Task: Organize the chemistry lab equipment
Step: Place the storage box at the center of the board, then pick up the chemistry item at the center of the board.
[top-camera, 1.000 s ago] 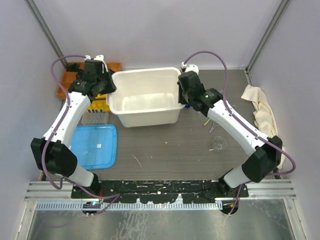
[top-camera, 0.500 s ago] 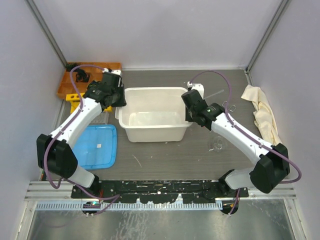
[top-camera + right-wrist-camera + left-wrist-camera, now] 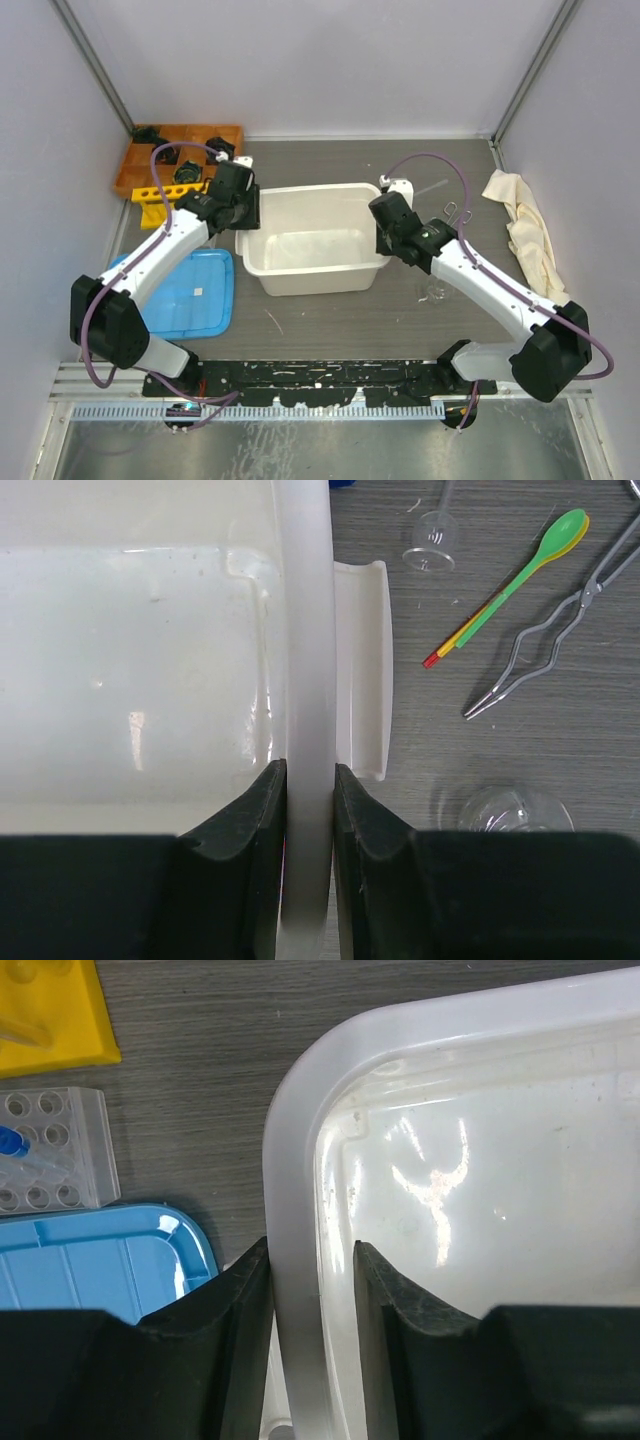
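Wrist views: left jaws released around white tub (image 3: 290,1160) rim, right jaws clamping its wall.

Left arm (image 3: 160,250) first: long white shells broken up by chunky black joints, with a big black block at the shoulder. The right arm (image 3: 490,285) is its twin, with white links and black housings at elbow and shoulder. A purple cable (image 3: 180,146) loops off the left wrist, and a second purple cable (image 3: 430,156) arcs off the right one. Up close, the left fingers (image 3: 235,1310) are matte black and faceted, narrowing toward the tip. The right fingers (image 3: 250,825) are the same, black and blunt-edged.
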